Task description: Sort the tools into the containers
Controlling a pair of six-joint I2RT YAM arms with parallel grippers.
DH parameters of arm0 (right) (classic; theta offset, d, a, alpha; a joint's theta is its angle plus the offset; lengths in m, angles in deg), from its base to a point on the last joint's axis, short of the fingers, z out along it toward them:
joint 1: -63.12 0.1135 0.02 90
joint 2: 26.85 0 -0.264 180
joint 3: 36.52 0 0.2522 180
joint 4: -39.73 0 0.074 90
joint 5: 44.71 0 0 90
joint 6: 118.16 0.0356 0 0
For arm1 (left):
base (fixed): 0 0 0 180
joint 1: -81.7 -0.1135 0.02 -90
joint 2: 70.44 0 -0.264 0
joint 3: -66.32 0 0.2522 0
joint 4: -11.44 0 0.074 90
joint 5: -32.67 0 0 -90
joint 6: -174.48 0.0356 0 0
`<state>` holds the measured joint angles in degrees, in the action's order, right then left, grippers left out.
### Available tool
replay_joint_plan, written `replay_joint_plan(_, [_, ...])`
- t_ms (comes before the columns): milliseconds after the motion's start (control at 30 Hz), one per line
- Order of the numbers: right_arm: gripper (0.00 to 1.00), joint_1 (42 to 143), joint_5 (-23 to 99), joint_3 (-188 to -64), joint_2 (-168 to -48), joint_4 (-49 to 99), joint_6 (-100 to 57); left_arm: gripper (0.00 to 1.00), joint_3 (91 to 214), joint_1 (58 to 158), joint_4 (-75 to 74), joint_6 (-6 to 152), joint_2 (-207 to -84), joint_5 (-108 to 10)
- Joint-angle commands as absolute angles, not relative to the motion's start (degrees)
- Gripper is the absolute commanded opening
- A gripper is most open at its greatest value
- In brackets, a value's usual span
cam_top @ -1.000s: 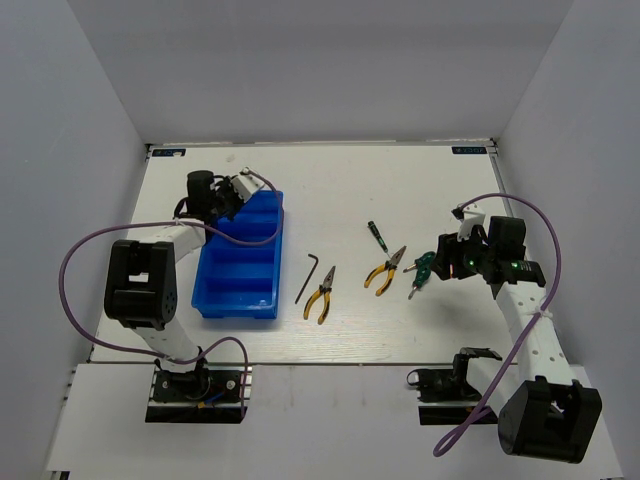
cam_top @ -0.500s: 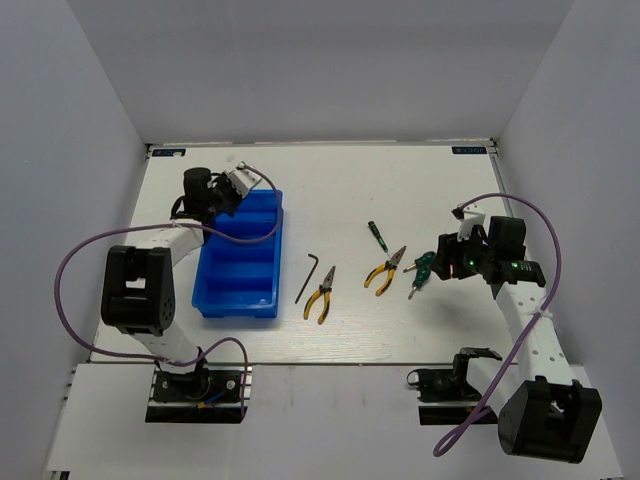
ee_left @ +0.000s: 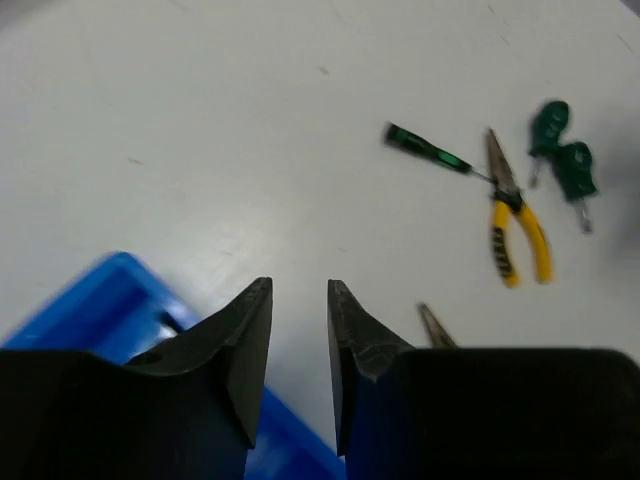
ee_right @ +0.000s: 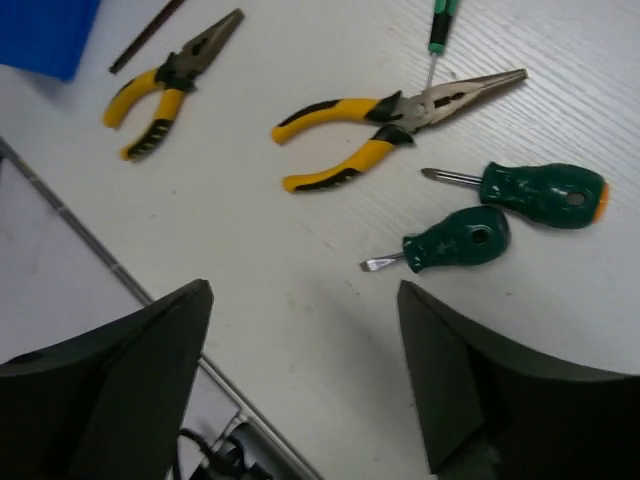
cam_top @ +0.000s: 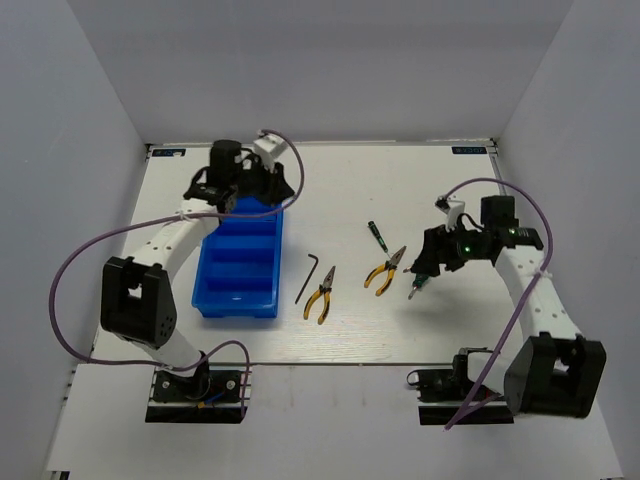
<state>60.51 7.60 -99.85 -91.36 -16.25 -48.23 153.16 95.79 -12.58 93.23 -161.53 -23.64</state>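
The blue bin [cam_top: 238, 265] lies left of centre, and a dark object lies in its far compartment. My left gripper [cam_top: 274, 190] hovers over the bin's far right corner [ee_left: 90, 310], jaws slightly apart [ee_left: 300, 290] with nothing between them. On the table lie a hex key [cam_top: 306, 276], two yellow-handled pliers [cam_top: 320, 294] [cam_top: 385, 271] and a thin screwdriver [cam_top: 377, 236]. Two stubby green screwdrivers [ee_right: 460, 240] [ee_right: 540, 190] lie just beyond my right gripper [ee_right: 305, 290], which hangs wide open above the table near them [cam_top: 418, 270].
The table's near edge and a metal rail [ee_right: 100, 260] run below the right gripper. Purple cables [cam_top: 80, 290] loop beside both arms. White walls close in the table on three sides.
My left arm has swung from the bin's far left corner to its far right corner. My right arm has risen and shifted left over the stubby screwdrivers.
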Motion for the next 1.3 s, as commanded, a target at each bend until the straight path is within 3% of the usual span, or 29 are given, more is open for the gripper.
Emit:
replay_joint_plan(0, [0.77, 64.8, 1.6, -110.5, -96.3, -23.9, -49.7, 0.41, 150.7, 103.2, -24.4, 84.5, -159.3, -27.8])
replay_joint_plan(33, [0.6, 65.3, 3.5, -111.7, -97.9, -21.9, -48.4, 0.45, 149.7, 104.8, -25.3, 83.8, -158.8, -29.5])
replay_joint_plan(67, [0.01, 66.0, 5.5, -113.9, -99.3, -20.9, -47.1, 0.45, 149.7, 106.3, -26.8, 83.8, -158.8, -30.6])
replay_joint_plan(100, [0.0, 68.5, 13.4, -115.7, -99.9, -18.1, -41.6, 0.46, 149.7, 108.7, -29.3, 83.3, -159.4, -32.6])
replay_joint_plan(200, [0.02, 71.3, 21.9, -122.8, -105.4, -18.7, -36.8, 0.46, 149.0, 113.2, -31.3, 81.3, -159.0, -38.2])
replay_joint_plan(333, [0.75, 76.5, 18.0, -133.4, -114.1, -23.9, -38.8, 0.49, 143.9, 114.4, -29.1, 77.6, -153.2, -41.2])
replay_joint_plan(367, [0.88, 79.6, 15.5, -134.0, -115.7, -24.8, -40.8, 0.52, 143.3, 114.4, -28.0, 77.6, -149.2, -41.2])
replay_joint_plan(400, [0.9, 80.5, 11.8, -134.7, -116.8, -25.8, -43.0, 0.54, 142.1, 114.4, -27.1, 77.0, -146.8, -41.7])
replay_joint_plan(433, [0.9, 83.0, 0.7, -134.6, -117.4, -26.1, -51.1, 0.54, 141.5, 114.4, -26.3, 76.5, -144.3, -42.5])
replay_joint_plan(467, [0.86, 83.9, -1.4, -134.5, -119.0, -26.6, -54.0, 0.54, 141.5, 114.4, -25.2, 76.5, -141.7, -45.7])
replay_joint_plan(500, [0.73, 85.2, -2.9, -134.1, -119.7, -27.0, -64.4, 0.47, 140.4, 114.4, -25.2, 76.5, -136.4, -50.2])
replay_joint_plan(567, [0.48, 89.7, 1.1, -134.3, -122.7, -26.0, -69.2, 0.21, 139.1, 114.4, -25.1, 72.6, -131.3, -65.1])
replay_joint_plan(600, [0.26, 91.8, 2.7, -134.7, -123.8, -26.5, -71.7, 0.11, 139.1, 114.4, -26.2, 71.0, -128.0, -69.4])
replay_joint_plan(667, [0.09, 92.6, 3.5, -141.5, -129.5, -29.8, -92.5, 0.15, 140.5, 114.4, -30.8, 69.6, -127.1, -75.7])
replay_joint_plan(800, [0.14, 94.1, 1.5, -155.6, -140.5, -48.8, -111.3, 0.62, 141.1, 114.4, -33.5, 68.5, -127.1, -76.5])
replay_joint_plan(867, [0.3, 94.6, 2.6, -160.1, -143.0, -52.0, -124.5, 0.69, 141.1, 114.4, -34.0, 67.9, -126.4, -78.3])
replay_joint_plan(967, [0.36, 96.0, 6.4, -156.0, -142.3, -48.0, -136.4, 0.82, 139.1, 114.4, -32.7, 67.3, -121.9, -79.7])
replay_joint_plan(1000, [0.36, 96.4, 6.8, -154.5, -141.7, -48.0, -138.8, 0.91, 138.2, 114.4, -29.9, 68.0, -120.4, -79.0])
replay_joint_plan(1133, [0.34, 98.8, 9.4, -155.0, -143.9, -50.2, -151.4, 0.94, 133.6, 114.4, -24.9, 71.6, -114.7, -77.1])
replay_joint_plan(1267, [0.33, 102.2, 10.4, -160.5, -148.6, -50.7, -151.4, 0.95, 130.9, 114.4, -23.3, 73.8, -112.6, -80.9])
